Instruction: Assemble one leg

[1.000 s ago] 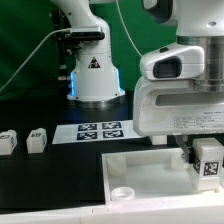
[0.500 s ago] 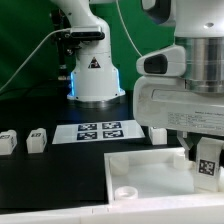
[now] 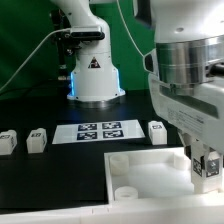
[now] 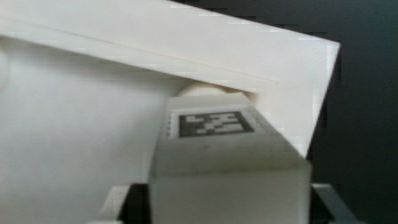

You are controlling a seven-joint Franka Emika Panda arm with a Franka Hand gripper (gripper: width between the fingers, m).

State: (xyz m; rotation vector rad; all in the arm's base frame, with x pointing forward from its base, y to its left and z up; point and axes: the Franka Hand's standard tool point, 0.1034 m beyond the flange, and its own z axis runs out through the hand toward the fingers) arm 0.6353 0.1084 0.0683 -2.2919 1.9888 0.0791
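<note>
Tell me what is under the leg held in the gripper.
The leg stands over a corner of the large white board; a rounded socket edge shows beyond it. The contact underneath is hidden.

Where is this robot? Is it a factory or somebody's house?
Probably a robot lab, not a house. A robot arm's base stands on a black table before a green curtain, and a marker board lies there for cameras.
</note>
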